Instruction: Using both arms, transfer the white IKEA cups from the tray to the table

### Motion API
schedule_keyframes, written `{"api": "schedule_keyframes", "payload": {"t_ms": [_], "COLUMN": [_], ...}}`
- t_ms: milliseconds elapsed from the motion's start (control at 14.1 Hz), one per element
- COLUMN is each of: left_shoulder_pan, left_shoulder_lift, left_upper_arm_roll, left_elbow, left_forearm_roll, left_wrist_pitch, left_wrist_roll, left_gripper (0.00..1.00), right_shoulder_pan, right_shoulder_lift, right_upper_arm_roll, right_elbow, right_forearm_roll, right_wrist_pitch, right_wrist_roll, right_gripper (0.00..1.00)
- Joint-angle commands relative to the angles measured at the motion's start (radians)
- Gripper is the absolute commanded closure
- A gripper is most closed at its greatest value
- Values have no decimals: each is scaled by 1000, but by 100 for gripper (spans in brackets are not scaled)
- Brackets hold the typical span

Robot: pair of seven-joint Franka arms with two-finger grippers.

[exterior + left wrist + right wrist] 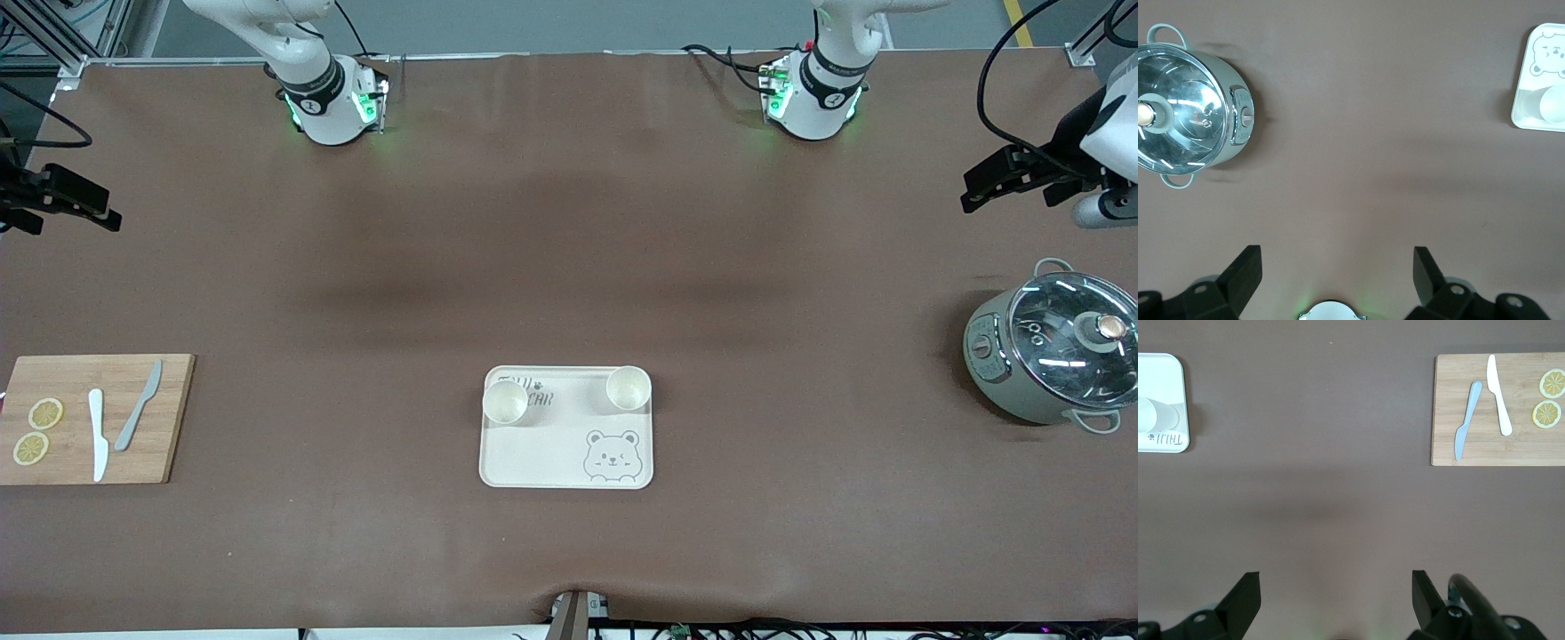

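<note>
On the cream-white rounded-rectangle tray with the grey bear drawing (566, 444), both small cream-white handleless cups sit upright along the edge farther from the front camera: one (505, 401) toward the right arm's end, one (629, 388) toward the left arm's end. Neither is on the matte brown table (569, 249) yet, so I judge the task unstarted; both moves are left.

I have the left gripper (1022, 178) up over the table's edge at its own end, jaws spread wide, nothing between them. Its wrist view shows bare brown sheet below the fingers (1245, 277), with the tray well off from it. Right gripper (62, 200) hangs over its own end, jaws also fully apart and empty; the tray again lies well away from it. Both arms wait.

Nearer the left gripper than the tray is a sage-green electric pot with a glass lid (1053, 356). Near the right gripper lies a bamboo cutting board (93, 418) carrying two lemon slices (37, 431), a white knife (98, 434) and a grey knife (140, 404). Plenty of bare sheet surrounds the tray for set-down. Cables run along the table edges.
</note>
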Motion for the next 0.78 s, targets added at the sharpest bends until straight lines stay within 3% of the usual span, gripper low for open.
{"api": "schedule_keyframes", "payload": {"t_ms": [0, 711], "left_shoulder_pan": [1, -7], "left_shoulder_lift": [15, 18], "left_upper_arm_roll": [-1, -1], "left_elbow": [38, 37], "left_forearm_roll": [6, 41], "left_wrist_pitch": [-16, -16], "left_wrist_roll": [-2, -2], "left_gripper": [0, 0], "right_shoulder_pan": [5, -1], "right_shoulder_lift": [-1, 32], "right_upper_arm_roll": [-1, -2], "right_elbow": [3, 19], "right_forearm_roll": [-18, -9], "right_wrist_pitch": [-10, -7], "right_wrist_roll": [13, 6], "right_gripper": [0, 0]}}
